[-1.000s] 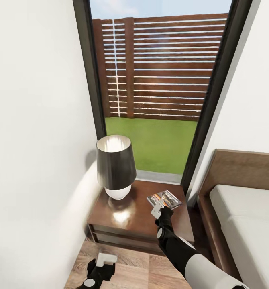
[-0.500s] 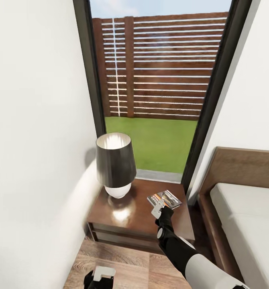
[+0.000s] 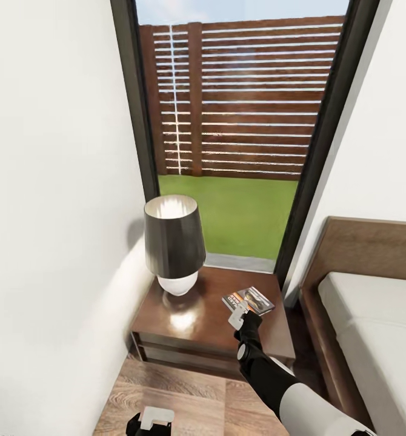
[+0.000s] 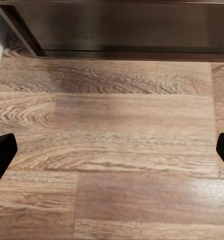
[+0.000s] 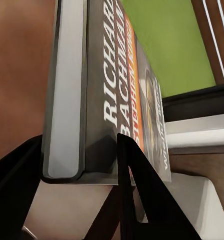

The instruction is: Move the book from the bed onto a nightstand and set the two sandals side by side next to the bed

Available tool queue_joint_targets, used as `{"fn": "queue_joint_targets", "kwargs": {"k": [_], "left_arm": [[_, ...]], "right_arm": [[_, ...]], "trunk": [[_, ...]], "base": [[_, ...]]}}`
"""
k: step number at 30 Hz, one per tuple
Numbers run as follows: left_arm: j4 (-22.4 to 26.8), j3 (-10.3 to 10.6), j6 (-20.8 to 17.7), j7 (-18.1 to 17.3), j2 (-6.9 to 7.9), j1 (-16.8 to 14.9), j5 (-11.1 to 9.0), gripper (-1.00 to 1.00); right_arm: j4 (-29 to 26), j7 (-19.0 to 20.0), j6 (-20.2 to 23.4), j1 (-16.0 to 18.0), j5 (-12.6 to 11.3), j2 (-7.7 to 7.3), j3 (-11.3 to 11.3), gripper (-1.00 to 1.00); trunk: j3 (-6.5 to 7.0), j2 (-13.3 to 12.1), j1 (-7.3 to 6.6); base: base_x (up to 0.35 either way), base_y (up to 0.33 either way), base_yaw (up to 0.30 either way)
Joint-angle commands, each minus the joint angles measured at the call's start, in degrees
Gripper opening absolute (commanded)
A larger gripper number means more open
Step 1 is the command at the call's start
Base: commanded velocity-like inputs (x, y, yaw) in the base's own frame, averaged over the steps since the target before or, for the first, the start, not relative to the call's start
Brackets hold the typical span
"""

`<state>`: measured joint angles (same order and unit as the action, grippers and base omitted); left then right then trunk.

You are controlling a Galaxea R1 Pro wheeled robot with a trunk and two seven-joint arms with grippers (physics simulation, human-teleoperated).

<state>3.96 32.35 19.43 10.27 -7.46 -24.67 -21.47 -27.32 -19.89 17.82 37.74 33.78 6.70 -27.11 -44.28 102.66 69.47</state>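
The book (image 3: 249, 300), dark with an orange band and white lettering, hangs just above the back right part of the nightstand (image 3: 191, 327). My right gripper (image 3: 238, 315) is shut on the near edge of the book (image 5: 122, 75), one finger on each cover. Whether the book touches the wood I cannot tell. My left gripper (image 3: 149, 421) hangs low over the plank floor (image 4: 112, 125) in front of the nightstand's drawer face (image 4: 122, 25); it is open and holds nothing. The bed (image 3: 372, 315) with its wooden headboard lies to the right. The sandals are out of view.
A lamp (image 3: 174, 242) with a dark shade and white base stands on the nightstand's back left. Behind it is a tall black-framed window (image 3: 239, 121) onto grass and a slatted fence. A white wall closes in on the left.
The whole picture has shifted slightly, so the camera moved. My left gripper has sunk toward the bottom edge of the head view. The right gripper and book keep their place.
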Motion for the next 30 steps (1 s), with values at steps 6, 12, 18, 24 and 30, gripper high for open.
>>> {"fn": "queue_joint_targets", "kwargs": {"k": [6,12,18,24,30], "left_arm": [[-0.04,0.52,0.17,0.28,-0.08,-0.03,-0.33,1.00],[-0.02,0.52,0.17,0.28,-0.10,-0.03,-0.33,1.00],[-0.01,0.56,0.17,0.28,-0.10,-0.03,-0.32,1.00],[0.00,0.56,0.17,0.17,-0.10,-0.03,-0.32,1.00],[0.00,0.59,0.17,0.19,-0.10,-0.03,-0.33,1.00]], "right_arm": [[-0.02,-0.15,0.64,0.05,0.50,-0.02,-0.25,-1.00],[0.03,-0.15,0.69,0.05,0.50,-0.02,-0.23,-1.00],[0.07,-0.07,0.72,0.05,0.50,-0.02,-0.23,-1.00],[0.15,-0.06,0.80,0.05,0.50,0.06,-0.23,-1.00],[0.16,-0.06,0.81,0.05,0.50,0.07,-0.23,-1.00]], "trunk": [[-1.13,2.44,1.32],[-2.21,4.85,2.64],[-3.28,7.26,3.95],[-4.36,9.66,5.27],[-5.44,12.07,6.59]], "base": [[0.000,0.000,0.000],[0.000,0.000,0.000],[0.000,0.000,0.000],[0.000,0.000,0.000],[0.000,0.000,0.000]]}}
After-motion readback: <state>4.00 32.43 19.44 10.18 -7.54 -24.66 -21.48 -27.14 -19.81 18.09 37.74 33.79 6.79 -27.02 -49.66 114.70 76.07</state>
